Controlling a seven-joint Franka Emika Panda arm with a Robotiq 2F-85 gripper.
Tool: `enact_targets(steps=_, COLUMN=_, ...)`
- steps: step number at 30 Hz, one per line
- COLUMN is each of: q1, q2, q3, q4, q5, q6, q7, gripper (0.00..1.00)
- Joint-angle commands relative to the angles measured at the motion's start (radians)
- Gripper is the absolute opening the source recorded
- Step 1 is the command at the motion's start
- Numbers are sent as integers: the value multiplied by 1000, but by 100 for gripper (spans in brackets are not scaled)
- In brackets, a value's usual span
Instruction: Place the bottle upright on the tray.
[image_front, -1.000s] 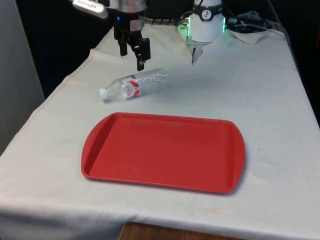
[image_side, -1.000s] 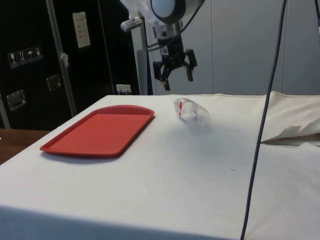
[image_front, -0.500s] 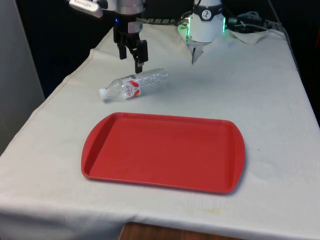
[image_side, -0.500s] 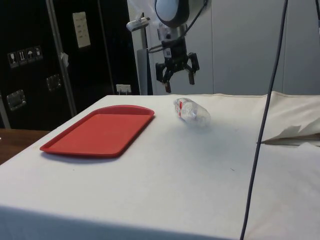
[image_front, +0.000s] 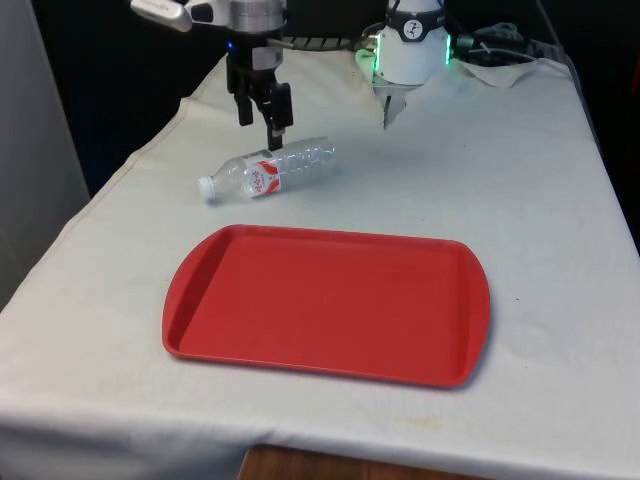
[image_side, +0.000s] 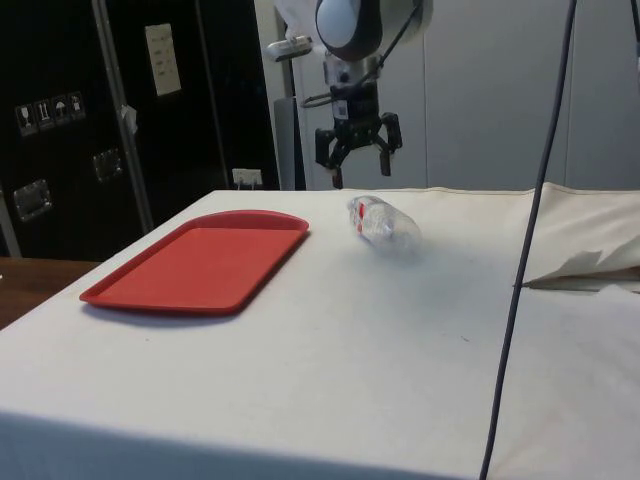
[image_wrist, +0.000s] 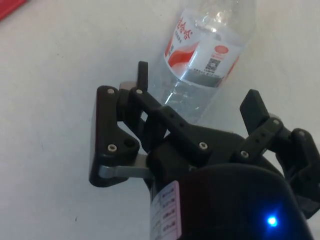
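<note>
White cloth is covering the worktop (image_front: 520, 180), with black curtains showing behind its far end. The bottle (image_front: 266, 170) is lying on its side on the cloth toward the far left corner as the front view has it, cap pointing at the left edge, base toward the middle. It is clear plastic with a red and white label around its middle. The red tray (image_front: 328, 302) is sitting bare nearer the front edge, close to the bottle but not touching it, so the bottle has yet to be lifted and stood up.

The tool (image_front: 259, 108) is hanging above the bottle's far side, jaws spread wide and gripping nothing. In the wrist view the tool (image_wrist: 195, 107) is looking down the bottle (image_wrist: 207, 55), fingers straddling its body line. Judgement: this is an approach pose, opened wide enough to drop across the barrel near the label.
</note>
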Motion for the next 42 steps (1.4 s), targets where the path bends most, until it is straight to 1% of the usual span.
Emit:
enact_targets(steps=1, q1=-6, q2=-3, q3=6, q4=-5, q5=17, q6=10, q7=-14, gripper=100)
enact_targets(steps=4, q1=-3, q2=-3, q3=3, q4=-4, q5=13, q6=8, q7=-11, gripper=100)
enact_targets(steps=5, q1=0, q2=0, q3=-2, q4=-1, q5=2, q6=1, q7=-3, gripper=100)
enact_targets(steps=6, q1=-2, q2=-2, q3=2, q4=-3, q5=10, q6=6, q7=-8, gripper=100)
enact_targets(steps=10, q1=-10, q2=-2, q3=3, q4=-3, q5=23, q6=7, q7=-20, gripper=100)
enact_targets(steps=13, q1=-15, q2=2, q3=-4, q4=2, q5=31, q6=5, q7=-30, gripper=100)
enact_targets(steps=14, q1=-4, q2=3, q3=-15, q4=1, q5=9, q6=1, q7=-12, gripper=100)
enact_targets(steps=15, q1=-17, q2=4, q3=-7, q4=4, q5=34, q6=4, q7=-35, gripper=100)
enact_targets(steps=18, q1=-19, q2=12, q3=-16, q4=11, q5=45, q6=1, q7=-50, gripper=100)
enact_targets(steps=20, q1=-22, q2=26, q3=-26, q4=22, q5=60, q6=-4, q7=-66, gripper=100)
enact_targets(steps=22, q1=-25, q2=37, q3=-30, q4=32, q5=70, q6=-7, q7=-75, gripper=100)
enact_targets(steps=23, q1=-13, q2=39, q3=-43, q4=30, q5=55, q6=-2, q7=-63, gripper=100)
enact_targets(steps=24, q1=-26, q2=43, q3=-33, q4=36, q5=76, q6=-8, q7=-81, gripper=100)
enact_targets(steps=26, q1=-26, q2=54, q3=-39, q4=46, q5=87, q6=-11, q7=-90, gripper=100)
enact_targets(steps=27, q1=-24, q2=63, q3=-45, q4=55, q5=93, q6=-14, q7=-96, gripper=100)
enact_targets(steps=29, q1=-22, q2=68, q3=-50, q4=62, q5=94, q6=-17, q7=-97, gripper=100)
enact_targets(steps=30, q1=-23, q2=70, q3=-51, q4=67, q5=93, q6=-20, q7=-98, gripper=100)
enact_targets(steps=31, q1=-16, q2=73, q3=-56, q4=62, q5=84, q6=-9, q7=-88, gripper=100)
enact_targets(steps=32, q1=-24, q2=72, q3=-53, q4=71, q5=93, q6=-22, q7=-99, gripper=100)
enact_targets(steps=36, q1=-28, q2=79, q3=-58, q4=89, q5=95, q6=-36, q7=-106, gripper=100)
enact_targets(steps=40, q1=-29, q2=82, q3=-65, q4=100, q5=98, q6=-55, q7=-116, gripper=100)
enact_targets(steps=41, q1=-21, q2=85, q3=-74, q4=99, q5=84, q6=-49, q7=-103, gripper=100)
enact_targets(steps=42, q1=-28, q2=82, q3=-66, q4=101, q5=97, q6=-55, q7=-115, gripper=100)
